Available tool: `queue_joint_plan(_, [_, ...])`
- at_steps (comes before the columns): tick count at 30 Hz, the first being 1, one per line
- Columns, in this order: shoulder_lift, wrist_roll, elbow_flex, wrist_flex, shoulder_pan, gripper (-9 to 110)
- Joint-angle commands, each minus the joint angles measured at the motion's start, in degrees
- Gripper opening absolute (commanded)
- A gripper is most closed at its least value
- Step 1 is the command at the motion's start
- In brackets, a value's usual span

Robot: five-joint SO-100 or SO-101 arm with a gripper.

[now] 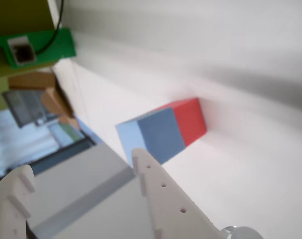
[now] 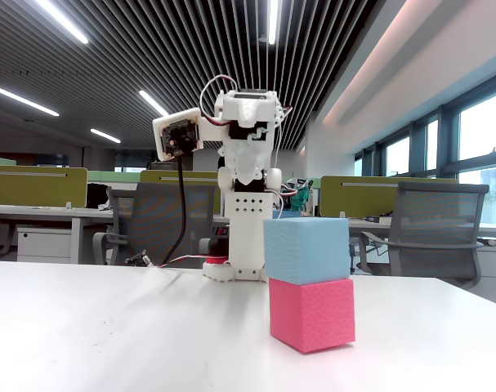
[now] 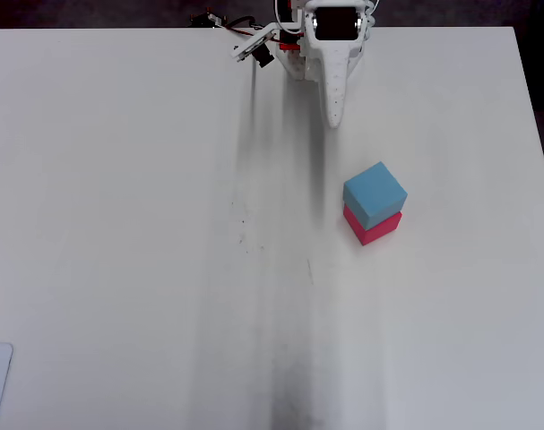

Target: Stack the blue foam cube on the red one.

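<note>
The blue cube (image 2: pixel 306 250) sits on the red cube (image 2: pixel 312 314) at center right, slightly twisted, so a bump could topple it; the gripper (image 1: pixel 81 172) is spread, empty.

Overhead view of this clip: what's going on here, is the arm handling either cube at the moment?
Nothing is being handled right now. The blue foam cube sits on top of the pinkish-red foam cube on the white table, slightly offset in the fixed view, so the stack looks done. The arm is folded back at the table's far edge, and its gripper is empty with the jaws apart, well clear of the cubes.
</note>
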Motion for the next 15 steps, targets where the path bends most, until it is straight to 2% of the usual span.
queue_joint_plan(1, [0.18,0.35,0.35,-1.67,0.62,25])
queue_joint_plan(15, [0.18,0.53,6.68,-7.12,0.70,24])
